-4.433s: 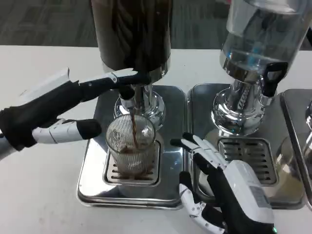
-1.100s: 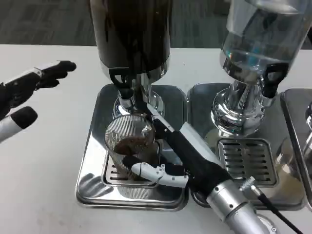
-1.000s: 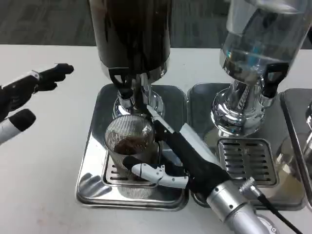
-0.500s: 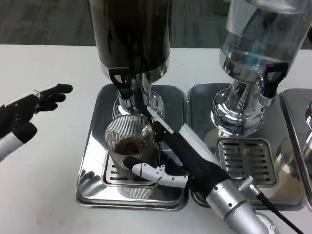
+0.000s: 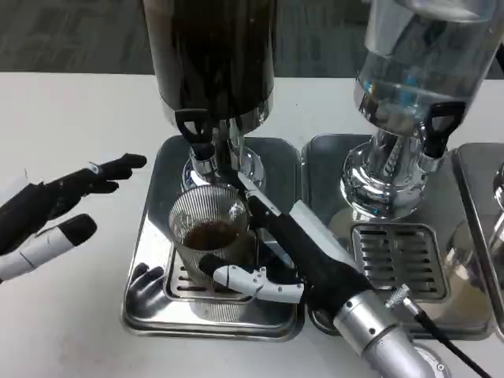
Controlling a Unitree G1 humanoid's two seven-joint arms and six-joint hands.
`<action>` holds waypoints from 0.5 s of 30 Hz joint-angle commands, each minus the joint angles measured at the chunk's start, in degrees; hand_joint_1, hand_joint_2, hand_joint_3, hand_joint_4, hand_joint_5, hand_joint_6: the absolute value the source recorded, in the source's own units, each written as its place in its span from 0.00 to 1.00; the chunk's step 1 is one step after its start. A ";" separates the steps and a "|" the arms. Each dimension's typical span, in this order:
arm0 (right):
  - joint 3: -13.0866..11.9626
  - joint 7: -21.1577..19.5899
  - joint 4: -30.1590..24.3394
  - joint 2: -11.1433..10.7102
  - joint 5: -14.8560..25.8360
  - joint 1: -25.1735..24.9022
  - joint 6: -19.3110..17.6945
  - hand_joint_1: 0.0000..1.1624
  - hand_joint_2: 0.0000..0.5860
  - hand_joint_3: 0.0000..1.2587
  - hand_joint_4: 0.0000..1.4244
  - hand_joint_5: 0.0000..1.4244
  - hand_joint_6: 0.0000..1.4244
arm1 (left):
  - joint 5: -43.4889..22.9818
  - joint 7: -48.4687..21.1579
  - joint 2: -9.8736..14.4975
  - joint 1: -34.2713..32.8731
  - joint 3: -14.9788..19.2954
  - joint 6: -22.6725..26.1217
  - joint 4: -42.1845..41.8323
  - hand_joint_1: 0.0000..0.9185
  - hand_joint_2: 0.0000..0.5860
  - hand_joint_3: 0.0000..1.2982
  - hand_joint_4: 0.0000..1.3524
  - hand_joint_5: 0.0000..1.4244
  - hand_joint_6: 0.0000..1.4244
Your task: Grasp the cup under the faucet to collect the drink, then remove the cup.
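Observation:
A ribbed clear cup [image 5: 209, 236] with dark drink in it stands on the drip grate under the black faucet [image 5: 194, 130] of the dark drink dispenser [image 5: 211, 55]. My right hand [image 5: 283, 256] wraps the cup from the right, with its thumb across the cup's front and its fingers behind it. Out to the left of the tray, my left hand [image 5: 55, 216] hovers open with its fingers spread, apart from the cup and the faucet. No stream falls from the faucet.
The cup's steel drip tray [image 5: 153, 276] sits on the white table. A second dispenser [image 5: 413, 87] with clear liquid stands to the right on its own tray [image 5: 394, 252]. Another tray edge [image 5: 492, 236] lies at the far right.
My left hand has come down and away from the faucet, out to the left. My right hand has moved in around the cup, which has not moved.

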 commanded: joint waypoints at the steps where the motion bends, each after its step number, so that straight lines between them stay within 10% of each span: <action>1: 0.54 1.94 1.23 0.09 0.54 -1.52 -0.42 0.44 0.34 0.00 0.00 0.00 0.11 | 1.27 0.82 -0.39 -0.72 -1.00 -1.19 1.27 0.00 0.15 0.14 0.06 0.07 0.10; 15: 1.15 1.78 2.13 0.41 -0.69 -2.60 0.04 0.43 0.31 0.00 0.00 0.00 0.09 | 2.16 2.09 0.34 -0.52 -1.47 -1.45 2.36 0.00 0.18 0.15 0.07 0.08 0.10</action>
